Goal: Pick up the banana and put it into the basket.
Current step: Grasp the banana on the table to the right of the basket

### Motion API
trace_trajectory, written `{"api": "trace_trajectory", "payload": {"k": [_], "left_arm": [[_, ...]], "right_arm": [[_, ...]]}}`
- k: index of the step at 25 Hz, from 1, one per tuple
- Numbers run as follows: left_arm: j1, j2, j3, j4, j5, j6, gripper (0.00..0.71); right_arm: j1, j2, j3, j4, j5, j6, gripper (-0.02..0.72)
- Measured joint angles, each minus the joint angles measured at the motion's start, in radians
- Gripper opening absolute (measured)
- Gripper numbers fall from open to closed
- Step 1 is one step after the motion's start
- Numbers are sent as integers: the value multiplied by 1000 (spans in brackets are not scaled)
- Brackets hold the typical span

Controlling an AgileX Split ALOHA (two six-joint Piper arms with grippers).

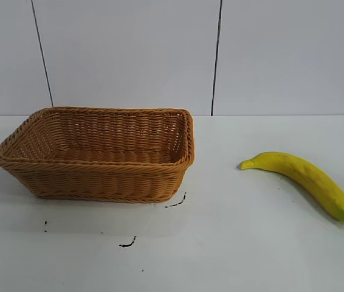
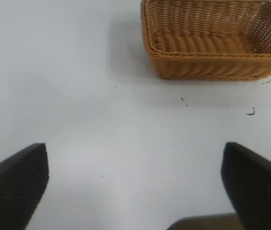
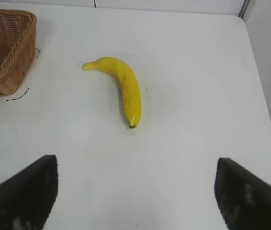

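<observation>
A yellow banana (image 1: 302, 177) lies on the white table at the right, apart from the basket; it also shows in the right wrist view (image 3: 123, 87). The tan woven basket (image 1: 99, 182) stands empty at the left and shows in the left wrist view (image 2: 212, 67) and at the edge of the right wrist view (image 3: 4, 72). Neither gripper shows in the exterior view. My right gripper (image 3: 136, 191) is open and empty, well short of the banana. My left gripper (image 2: 135, 182) is open and empty over bare table, away from the basket.
Small black marks (image 1: 128, 243) dot the table in front of the basket. The table's edge (image 3: 260, 81) runs well away from the banana in the right wrist view. A white panelled wall (image 1: 129, 55) stands behind the table.
</observation>
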Motion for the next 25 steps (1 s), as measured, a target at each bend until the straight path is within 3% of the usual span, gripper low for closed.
{"api": "trace_trajectory", "payload": {"k": [11,20,25], "left_arm": [[0,0,0,0,0,0,695],[0,0,0,0,0,0,695],[0,0,0,0,0,0,695]], "right_arm": [[0,617,-341,-10,-59,-129,657],[6,919,-532,72,-60,-283,657],[74,974,-534,25,-58,-331,657]]}}
